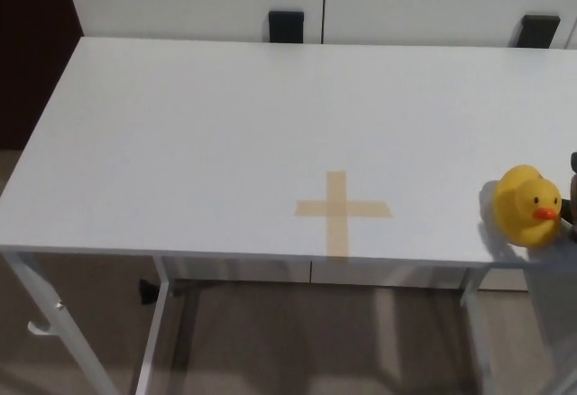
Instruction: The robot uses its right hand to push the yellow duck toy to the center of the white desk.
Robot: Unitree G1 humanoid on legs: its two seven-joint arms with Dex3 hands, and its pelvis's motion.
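Note:
The yellow duck toy (527,206) with an orange beak stands upright near the front right corner of the white desk (225,124), beak pointing right. A dark sliver of my right hand (573,183) shows at the picture's right edge, right beside the duck; the rest of the hand is cut off. A tan tape cross (341,209) marks the desk near the front middle, well to the left of the duck. My left hand does not show.
White cabinet fronts with two black handles (287,25) (539,30) stand behind the desk. The desk's front edge runs just below the duck and the cross. The floor and the desk's metal legs (162,323) show beneath.

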